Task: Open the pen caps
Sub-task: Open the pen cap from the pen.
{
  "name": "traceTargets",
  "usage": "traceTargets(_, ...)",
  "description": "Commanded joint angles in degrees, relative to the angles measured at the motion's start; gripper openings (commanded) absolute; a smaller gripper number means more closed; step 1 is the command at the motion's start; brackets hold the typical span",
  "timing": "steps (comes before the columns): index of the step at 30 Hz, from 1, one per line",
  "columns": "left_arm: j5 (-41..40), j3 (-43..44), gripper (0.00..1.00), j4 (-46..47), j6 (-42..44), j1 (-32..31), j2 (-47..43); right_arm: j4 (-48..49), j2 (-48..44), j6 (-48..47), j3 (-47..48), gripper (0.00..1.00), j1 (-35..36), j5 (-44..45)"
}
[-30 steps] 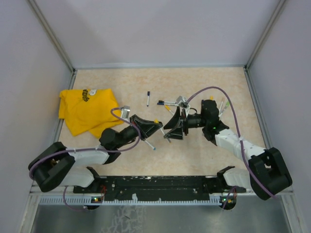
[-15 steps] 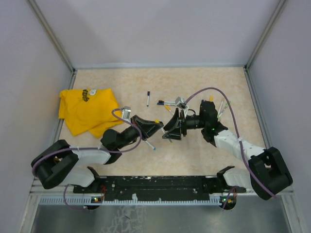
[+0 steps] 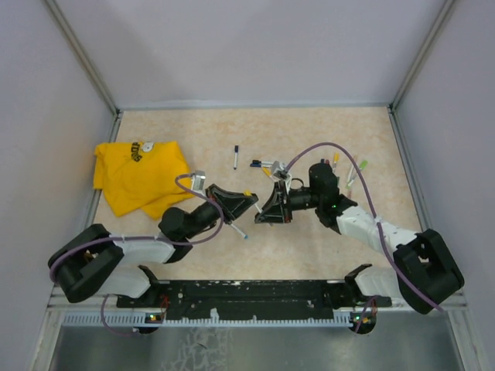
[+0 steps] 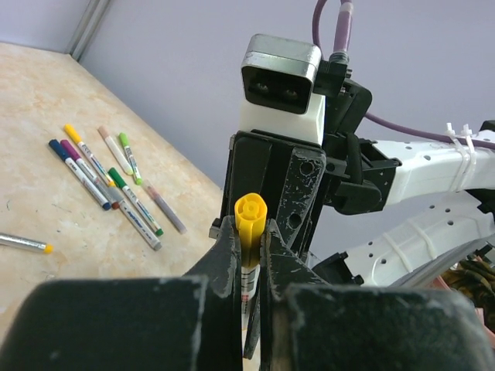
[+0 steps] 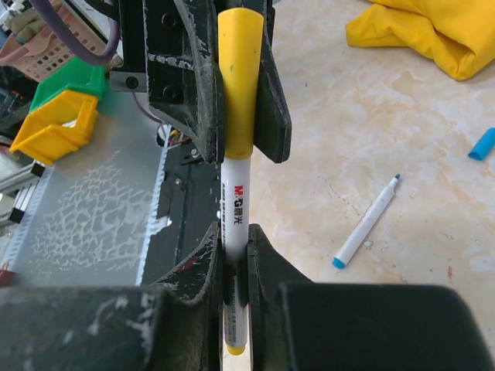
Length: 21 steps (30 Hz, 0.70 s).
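Left pincer (image 4: 249,246) clenched on stubby yellow plastic pen cap (image 4: 250,215). Right pincer (image 5: 234,259) clamped on that pen's thin white plastic barrel (image 5: 234,193). Pen held between them, off the beige surface (image 3: 193,139), cap not yet off. Risks: smooth barrel slips in the right pincer's narrow grip on the pull, or an off-axis pull jams the cap or bends the pen.
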Motion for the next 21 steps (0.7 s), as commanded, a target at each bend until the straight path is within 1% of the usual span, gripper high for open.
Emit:
traceTargets(1,-2.1,-1.1,0.0,2.1,-1.3,4.5,-4.5,-0.2,0.1,-2.6,2.9,0.0,0.8,-1.7)
traceTargets(5,-1.9,-0.4,0.0,-3.3,-1.0,11.4,-10.0,-0.6,0.4,-2.6,3.2,0.0,1.2,-2.4)
traceTargets(10,-2.8,1.1,0.0,-10.3,1.0,17.0,-16.6,-1.0,0.6,-2.9,3.4,0.0,1.6,-3.0)
traceTargets(15,-1.4,0.8,0.0,-14.4,1.0,19.9,-20.6,-1.9,0.7,-4.3,3.7,0.0,1.8,-3.1)
traceTargets(21,-1.1,-1.4,0.0,-19.2,0.7,21.3,-25.6,-6.3,0.8,-8.3,4.7,0.0,1.9,-2.4)
